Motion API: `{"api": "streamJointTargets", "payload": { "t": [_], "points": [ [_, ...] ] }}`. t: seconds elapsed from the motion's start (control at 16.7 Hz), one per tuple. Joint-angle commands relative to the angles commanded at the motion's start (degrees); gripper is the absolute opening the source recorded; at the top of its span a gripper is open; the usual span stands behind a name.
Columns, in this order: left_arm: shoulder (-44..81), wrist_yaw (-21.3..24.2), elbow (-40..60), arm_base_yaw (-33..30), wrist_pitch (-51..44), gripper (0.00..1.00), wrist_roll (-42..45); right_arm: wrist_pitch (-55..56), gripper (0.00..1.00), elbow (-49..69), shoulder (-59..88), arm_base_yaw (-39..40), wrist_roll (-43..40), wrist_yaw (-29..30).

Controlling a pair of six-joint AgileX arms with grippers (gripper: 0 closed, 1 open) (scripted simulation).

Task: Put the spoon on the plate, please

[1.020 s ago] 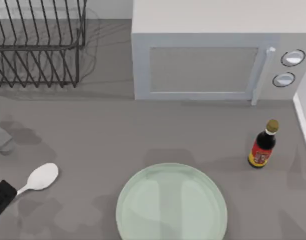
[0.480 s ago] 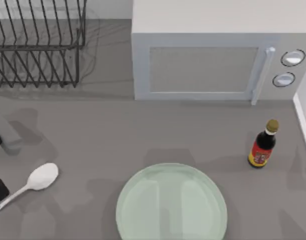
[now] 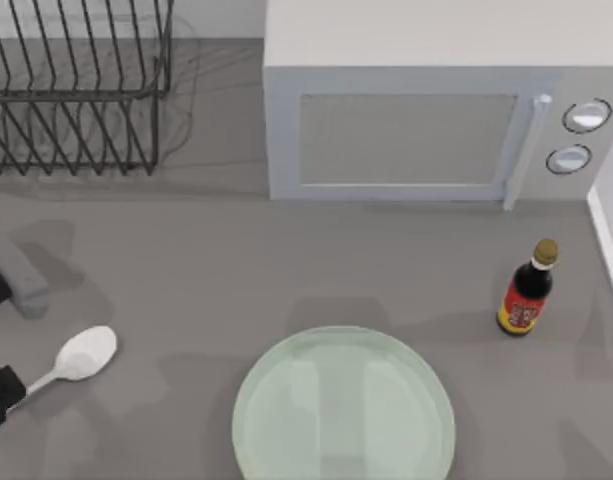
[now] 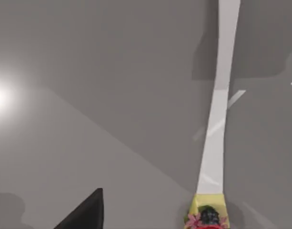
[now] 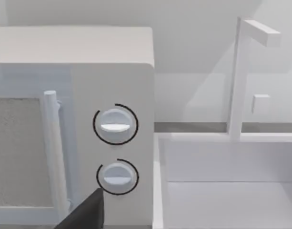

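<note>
Hidden: the left gripper [image 3: 4,392] is cut off by the top view's left edge, so only a black piece shows, right at the spoon's handle.
Claw: I cannot tell from any view whether it grips the handle or is let go.
Left arm: a grey part [image 3: 24,278] pokes in at the left edge, a bit behind the spoon.
Spoon [image 3: 74,360]: white, on the table at the left side, well apart from the plate.
Spoon's long line: slanted; the bowl points up and to the right in the top view (toward the middle of the table), and the handle runs down-left, with its end hidden at the black piece.
Plate [image 3: 344,408]: pale green and round, at the front middle; its front rim is cut off by the picture edge.
Bottle [image 3: 527,289]: dark, standing up on the right; its red and yellow label is too small to read.
Microwave [image 3: 416,130]: grey, at the back, with two round knobs and no words I can read.
Rack [image 3: 76,85]: black wires, back left, partly cut off.
Right wrist view: the microwave knobs are close by, and a dark fingertip [image 5: 84,213] shows, but not enough to tell open or closed.
</note>
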Motion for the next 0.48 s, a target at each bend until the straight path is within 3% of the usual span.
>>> {"api": "streamJointTargets", "payload": {
  "t": [0.48],
  "points": [
    [10.1,0.0,-11.1,0.4,21.6,1.0,0.6,0.0,1.0,0.0,0.0,0.0,0.0,0.0]
  ]
}}
